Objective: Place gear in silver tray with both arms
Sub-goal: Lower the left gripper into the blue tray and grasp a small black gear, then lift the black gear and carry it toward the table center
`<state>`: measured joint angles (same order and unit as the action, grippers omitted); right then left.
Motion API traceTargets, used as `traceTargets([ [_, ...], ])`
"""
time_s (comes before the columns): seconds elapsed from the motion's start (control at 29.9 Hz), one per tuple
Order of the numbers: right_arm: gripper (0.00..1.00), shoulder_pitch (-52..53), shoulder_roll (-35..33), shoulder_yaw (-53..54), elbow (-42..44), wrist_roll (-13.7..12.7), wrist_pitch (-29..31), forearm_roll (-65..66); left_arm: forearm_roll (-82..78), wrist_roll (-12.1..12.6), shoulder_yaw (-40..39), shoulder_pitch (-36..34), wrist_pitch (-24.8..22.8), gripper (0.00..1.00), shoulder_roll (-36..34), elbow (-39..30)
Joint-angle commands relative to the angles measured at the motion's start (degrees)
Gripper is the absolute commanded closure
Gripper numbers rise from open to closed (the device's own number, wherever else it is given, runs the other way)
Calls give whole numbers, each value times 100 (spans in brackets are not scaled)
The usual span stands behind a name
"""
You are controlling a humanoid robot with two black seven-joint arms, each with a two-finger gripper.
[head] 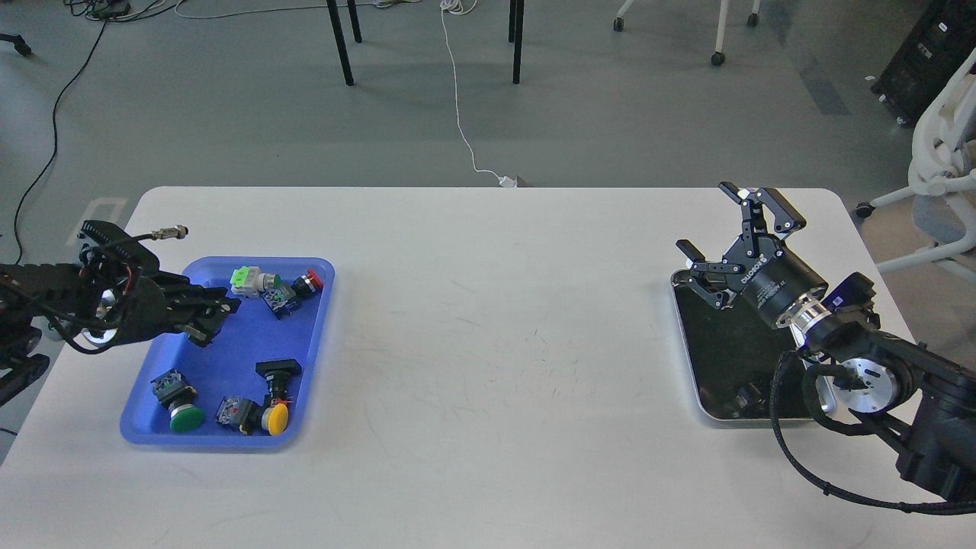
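My right arm reaches in from the worktop's right edge, its gripper (728,232) spread wide and empty over the silver tray (686,358); my left gripper (217,316), state unclear, hangs above the blue tray (229,442) of parts.

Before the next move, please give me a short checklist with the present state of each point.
1. Left gripper is above the blue tray: ok.
2. Left gripper holds a part: cannot tell, its fingers look dark and close together.
3. Parts remain in the blue tray, such as the green button and the yellow button: ok.
4. Right gripper is open: ok.
5. Silver tray has free floor for a part: ok, but the right arm covers its right side.
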<state>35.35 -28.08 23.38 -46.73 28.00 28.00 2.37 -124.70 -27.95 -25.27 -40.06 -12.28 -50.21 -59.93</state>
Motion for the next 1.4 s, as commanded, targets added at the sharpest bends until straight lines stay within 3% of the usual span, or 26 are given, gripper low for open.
traceTargets([
  [0.0, 1, -2, -13, 26, -3, 0, 0, 0, 51, -5, 4, -458, -178, 89, -234, -843],
  [0.17, 1, -28, -31, 61, 14, 0, 0, -9, -2, -5, 4, -1003, -810, 89, -165, -1680],
  [0.37, 1, -90, -31, 87, 67, 0, 0, -9, -30, -5, 285, -1610, -1540, 88, 1302, -1619],
  [0.8, 1, -222, -189, 114, 85, 0, 0, -18, -30, -5, 1647, -2138, -1572, 88, 3298, -705],
  [1.04, 1, -213, -189, 131, 93, 0, 0, -18, -30, -5, 2060, -2323, -1572, 88, 4361, 120],
  [1.2, 1, -213, -198, 114, 93, 0, 0, -9, -30, -5, 2105, -2314, -1572, 88, 4906, 701],
  [1.37, 1, -213, -189, 114, 93, 0, 0, -9, -30, -5, 2333, -2323, -1572, 88, 5021, 772],
])
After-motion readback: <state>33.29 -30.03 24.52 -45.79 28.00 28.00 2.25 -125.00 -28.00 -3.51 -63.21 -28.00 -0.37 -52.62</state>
